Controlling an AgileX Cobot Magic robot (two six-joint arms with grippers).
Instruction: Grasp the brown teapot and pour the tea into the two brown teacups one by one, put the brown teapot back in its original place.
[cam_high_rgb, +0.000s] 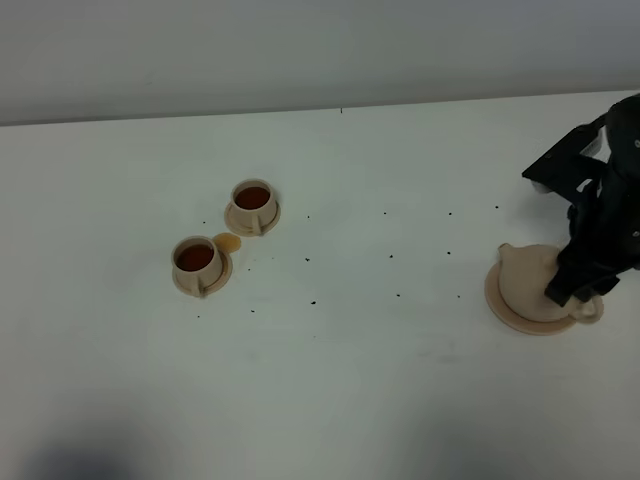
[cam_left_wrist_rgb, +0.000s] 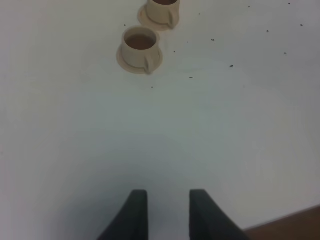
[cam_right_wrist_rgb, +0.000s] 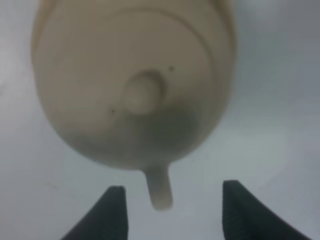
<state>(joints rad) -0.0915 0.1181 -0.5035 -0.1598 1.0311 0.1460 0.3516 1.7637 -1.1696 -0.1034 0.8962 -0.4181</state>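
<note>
Brown teapot (cam_high_rgb: 530, 280) being seated on plate (cam_high_rgb: 497, 300); handle (cam_right_wrist_rgb: 160, 187) being straddled, untouched, by right gripper (cam_right_wrist_rgb: 172, 207), jaws parted. Left gripper (cam_left_wrist_rgb: 167, 212) being idled partly open, empty, far side.

The right gripper (cam_high_rgb: 572, 290) hides part of the brown teapot (cam_high_rgb: 528, 280).

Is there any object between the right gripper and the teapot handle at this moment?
No. In the right wrist view the handle of the brown teapot lies in the gap between the right gripper's open fingers, with nothing else there. The teapot already sits on its plate.
</note>
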